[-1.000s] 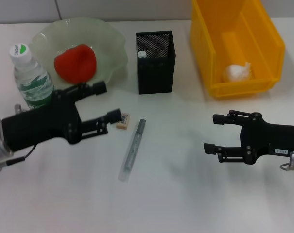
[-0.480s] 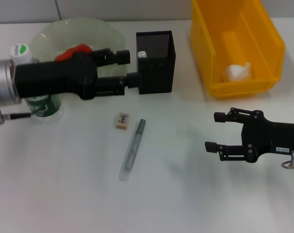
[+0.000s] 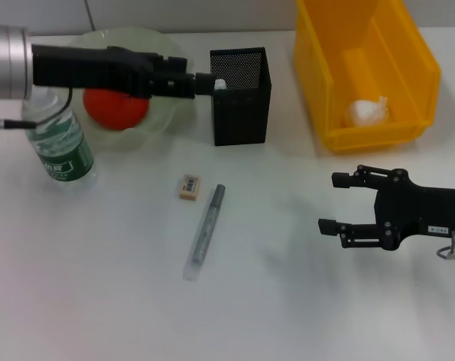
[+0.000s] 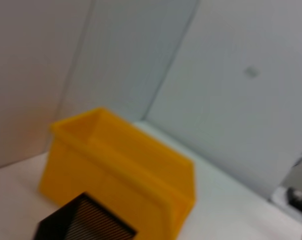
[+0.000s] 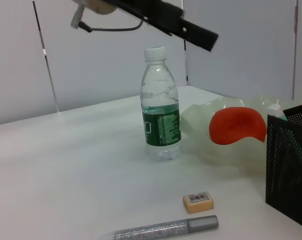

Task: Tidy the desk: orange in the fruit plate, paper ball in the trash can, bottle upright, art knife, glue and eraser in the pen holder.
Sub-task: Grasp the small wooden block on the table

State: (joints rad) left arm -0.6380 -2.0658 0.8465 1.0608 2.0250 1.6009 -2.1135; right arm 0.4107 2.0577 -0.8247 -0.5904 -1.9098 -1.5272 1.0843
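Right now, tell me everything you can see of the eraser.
The eraser is a small tan rectangular block with a white printed label on its top face. It lies flat on the white desk, in front of the black mesh pen holder and just beside the cap end of the silvery art knife, seemingly not touching it. No gripper touches it.

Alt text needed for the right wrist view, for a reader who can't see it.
An upright water bottle stands on a white table; nearer lie an eraser and a silver art knife. Beside them are an orange on a plate and a pen holder.
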